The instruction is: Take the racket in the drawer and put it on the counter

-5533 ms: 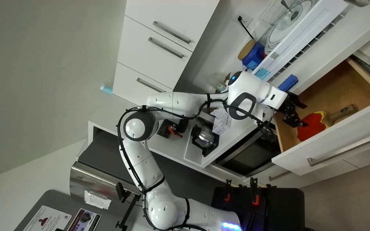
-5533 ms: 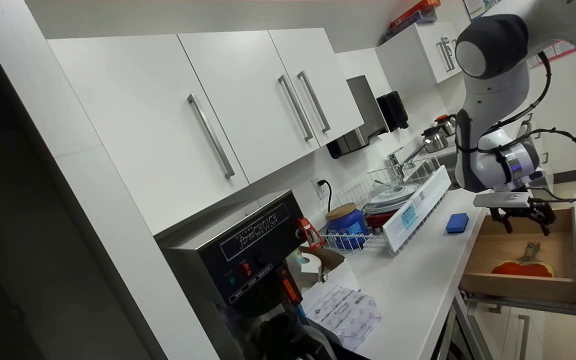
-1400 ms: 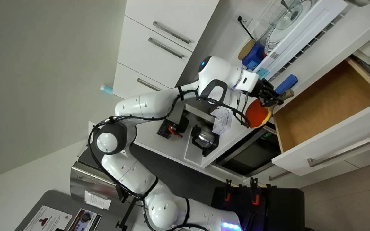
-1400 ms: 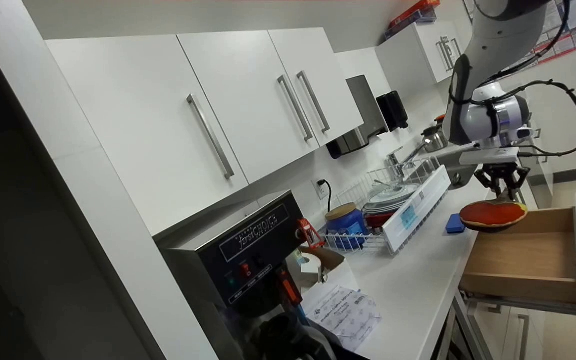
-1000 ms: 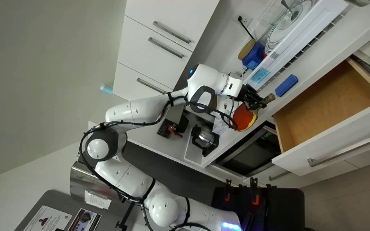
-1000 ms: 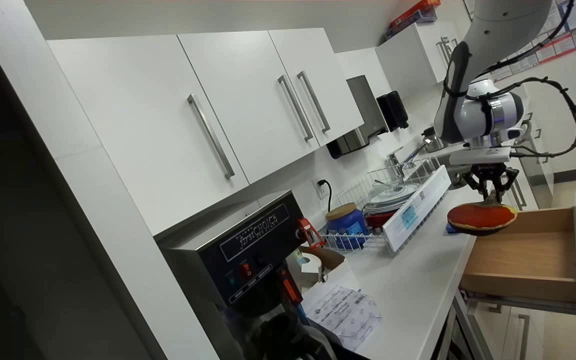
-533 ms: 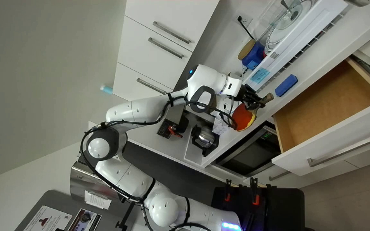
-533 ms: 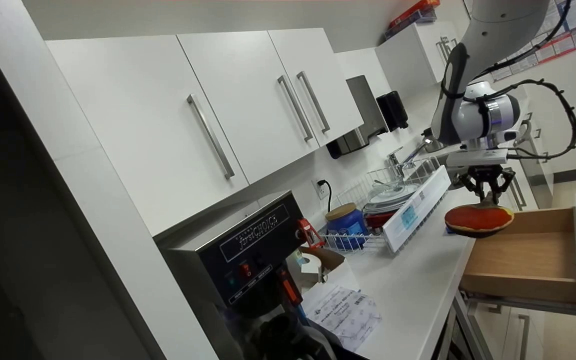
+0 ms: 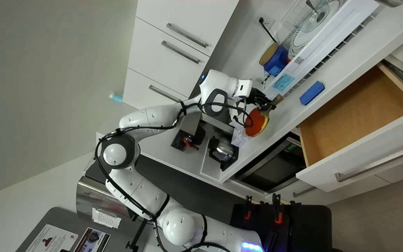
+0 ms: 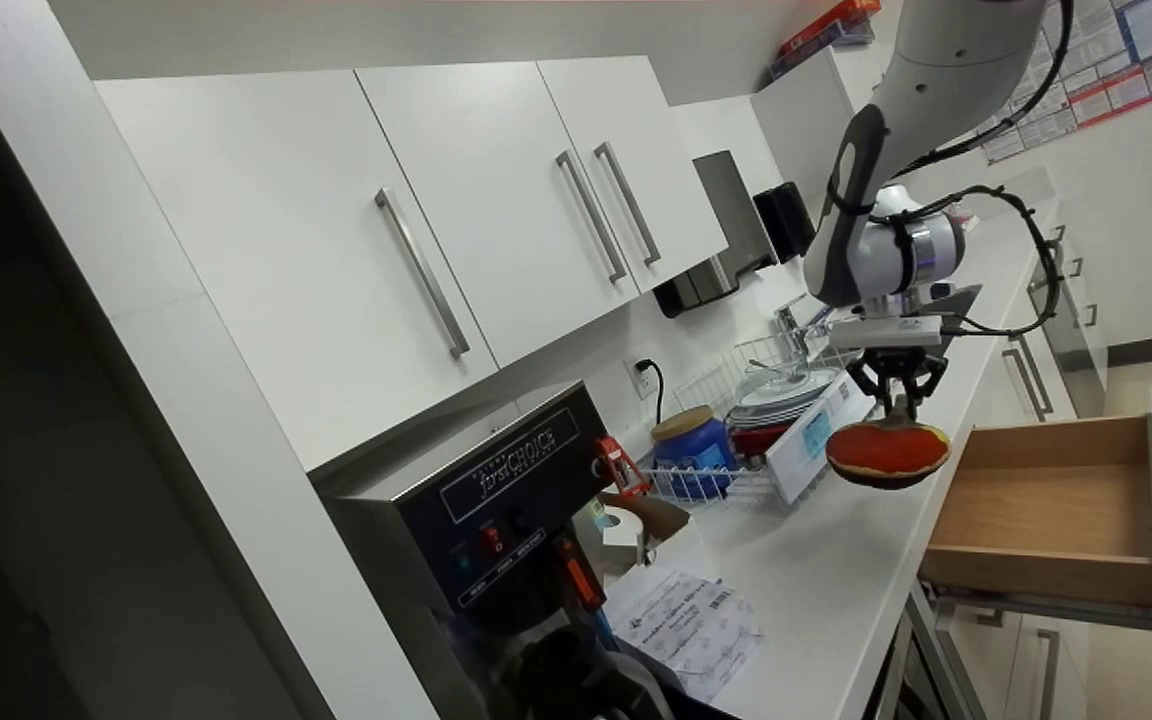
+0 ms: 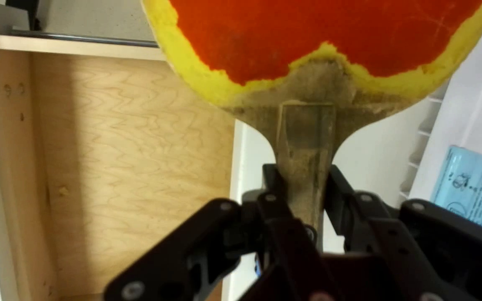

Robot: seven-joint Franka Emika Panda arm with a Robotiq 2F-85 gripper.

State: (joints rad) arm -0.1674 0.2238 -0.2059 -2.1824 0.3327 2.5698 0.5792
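One red racket [image 10: 888, 450], handle clamped in pincer [image 11: 303, 177], face jutting free, probably for flat laying on desk [image 10: 806, 580]; drawer [image 9: 366, 108] open.

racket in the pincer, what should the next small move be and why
I'd probably ease the racket slightly further over the counter, away from the drawer, before lowering. The pincer grips its handle, and it appears to hang above the counter; in the wrist view the counter's edge disappears behind the racket, so lowering straight down might leave part overhanging.
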